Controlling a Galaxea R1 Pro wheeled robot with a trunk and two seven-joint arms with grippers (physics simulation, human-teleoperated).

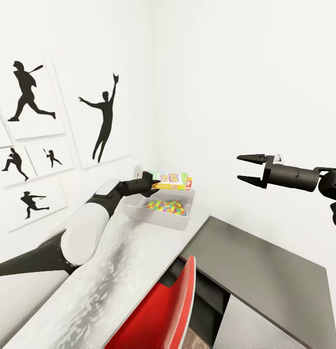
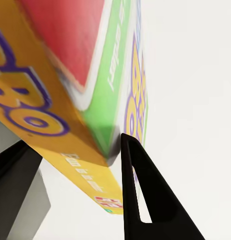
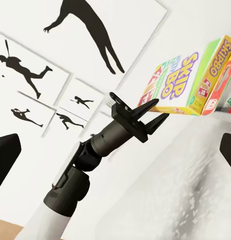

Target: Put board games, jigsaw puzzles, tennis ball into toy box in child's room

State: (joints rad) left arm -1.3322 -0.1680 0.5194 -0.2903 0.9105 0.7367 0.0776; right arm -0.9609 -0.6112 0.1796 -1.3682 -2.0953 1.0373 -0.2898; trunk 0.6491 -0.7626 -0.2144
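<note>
Left gripper [image 1: 151,184] pinching board game [image 1: 171,180] by near edge, holding it over toy box [image 1: 160,212] for drop-in. Jigsaw puzzles [image 1: 168,207] lying inside, below fingers. Right gripper [image 1: 245,168] hanging wide open, empty, well aside.

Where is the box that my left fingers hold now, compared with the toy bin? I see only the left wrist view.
Observer: In the head view, the colourful flat cardboard game box is held by the left gripper, roughly level, above the far side of the shallow pale grey plastic toy box.
Operator: Is something already inside this bin?
Observer: Yes, a multicolour jigsaw puzzle sheet lies on its floor.
Operator: And the right arm?
Observer: The right gripper hangs in the air with its fingers open, well apart from the bin.
</note>
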